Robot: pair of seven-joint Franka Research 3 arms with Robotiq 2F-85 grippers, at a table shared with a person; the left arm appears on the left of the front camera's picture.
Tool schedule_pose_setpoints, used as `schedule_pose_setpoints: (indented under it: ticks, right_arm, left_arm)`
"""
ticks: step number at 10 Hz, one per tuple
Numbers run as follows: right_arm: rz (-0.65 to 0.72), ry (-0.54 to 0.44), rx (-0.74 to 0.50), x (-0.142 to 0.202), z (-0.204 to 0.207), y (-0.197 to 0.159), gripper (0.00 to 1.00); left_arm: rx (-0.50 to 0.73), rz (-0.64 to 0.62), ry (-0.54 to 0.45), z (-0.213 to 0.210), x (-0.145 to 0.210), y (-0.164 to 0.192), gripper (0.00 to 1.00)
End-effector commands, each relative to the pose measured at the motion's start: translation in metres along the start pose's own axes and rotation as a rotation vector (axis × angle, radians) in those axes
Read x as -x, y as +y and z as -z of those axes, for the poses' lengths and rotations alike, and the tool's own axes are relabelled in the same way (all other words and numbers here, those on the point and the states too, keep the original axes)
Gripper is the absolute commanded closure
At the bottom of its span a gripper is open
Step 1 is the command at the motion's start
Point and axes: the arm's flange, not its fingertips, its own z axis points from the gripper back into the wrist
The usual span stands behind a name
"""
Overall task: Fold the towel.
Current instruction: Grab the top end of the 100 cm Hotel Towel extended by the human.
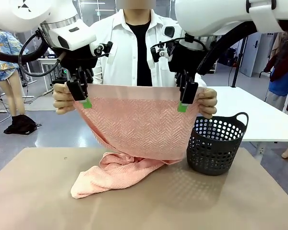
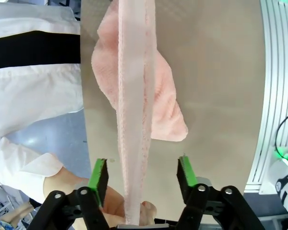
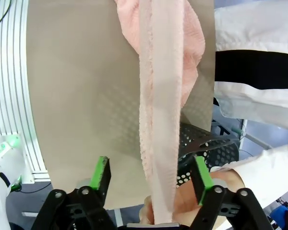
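The towel point(image 1: 139, 124) is held up above the table point(image 1: 38, 191) by its top edge, one corner pinched in a person's hand point(image 1: 62, 98) and the other corner in the person's other hand point(image 1: 207, 102). Its lower end is bunched on the table, near a dark perforated basket point(image 1: 216, 148). The left end effector point(image 1: 86, 102) and the right end effector point(image 1: 183, 106) are set astride the top edge just inside the hands. Both sets of jaws are apart, with gaps seen between the pads and the cloth.
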Motion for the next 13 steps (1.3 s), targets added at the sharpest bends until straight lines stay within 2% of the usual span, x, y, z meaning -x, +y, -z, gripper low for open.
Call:
schedule_pose_setpoints:
  ticks: [1, 2, 3, 4, 5, 6, 9, 10, 11, 13]
  right_arm:
    - [-0.023, 0.010, -0.013, 0.0006, -0.0004, -0.0030, 0.75]
    - [-0.022, 0.015, -0.014, 0.0011, 0.0012, -0.0033, 1.00]
    - [-0.016, 0.013, -0.011, 0.0019, 0.0006, -0.0027, 1.00]
    - [-0.008, 0.010, -0.010, 0.0032, 0.0000, -0.0023, 1.00]
    - [-0.008, 0.012, -0.013, 0.0036, 0.0011, -0.0012, 0.95]
    - [-0.002, 0.023, -0.015, 0.0029, 0.0031, -0.0008, 1.00]
    - [0.006, 0.004, -0.020, 0.0028, 0.0039, -0.0018, 1.00]
    - [0.056, -0.017, -0.024, 0.0072, 0.0075, -0.0055, 1.00]
    - [-0.002, 0.006, -0.012, 0.0018, 0.0034, -0.0009, 1.00]
    - [-0.002, 0.006, -0.012, 0.0018, 0.0034, -0.0009, 1.00]
  left_arm:
    - [0.002, -0.004, -0.031, 0.0010, 0.0029, 0.0015, 1.00]
    - [0.007, -0.005, -0.035, 0.0018, 0.0021, 0.0020, 1.00]
    - [0.010, -0.004, -0.028, 0.0020, 0.0018, 0.0014, 0.87]
    - [0.014, -0.006, -0.023, 0.0016, 0.0027, 0.0012, 0.96]
    - [0.012, -0.007, -0.023, 0.0006, 0.0030, 0.0009, 1.00]
    - [0.011, -0.013, -0.016, -0.0001, 0.0032, 0.0009, 1.00]
    - [0.020, 0.001, -0.015, -0.0018, 0.0061, -0.0010, 1.00]
    - [0.010, -0.034, -0.006, 0.0013, 0.0094, -0.0021, 1.00]
    - [0.008, -0.008, -0.008, 0.0010, 0.0011, 0.0007, 1.00]
    - [0.008, -0.008, -0.008, 0.0010, 0.0011, 0.0007, 1.00]
